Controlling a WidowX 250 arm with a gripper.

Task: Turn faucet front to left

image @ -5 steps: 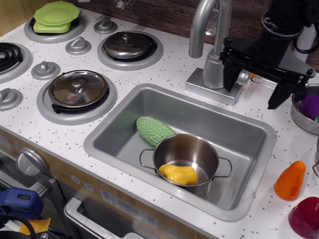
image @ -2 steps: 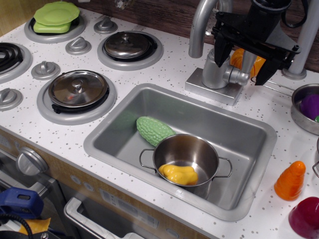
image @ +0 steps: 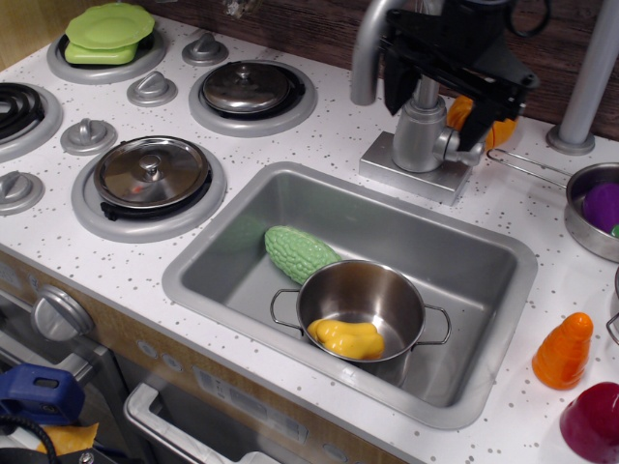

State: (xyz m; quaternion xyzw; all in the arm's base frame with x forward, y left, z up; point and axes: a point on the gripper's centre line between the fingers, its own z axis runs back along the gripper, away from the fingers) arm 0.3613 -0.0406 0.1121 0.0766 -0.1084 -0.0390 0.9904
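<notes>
The faucet (image: 420,135) is matte silver-grey and stands on a square base plate (image: 398,172) behind the sink. Its arched spout (image: 365,53) points down toward the left of the base, over the counter. Its side lever (image: 455,145) sticks out to the right. My black gripper (image: 432,118) is open and hangs over the faucet. One finger is on the left of the neck behind the spout, the other on the right by the lever. The top of the arch is cut off by the picture's upper edge.
The sink (image: 242,217) holds a green bumpy vegetable (image: 298,253) and a steel pot (image: 363,304) with a yellow item. A grey pole (image: 590,82), a pan (image: 590,208), an orange cone (image: 563,350) and a magenta cup (image: 592,423) stand at the right. Lidded burners (image: 151,174) are at the left.
My gripper has moved left and back, from right of the faucet to over its neck. The spout has swung a little to the left.
</notes>
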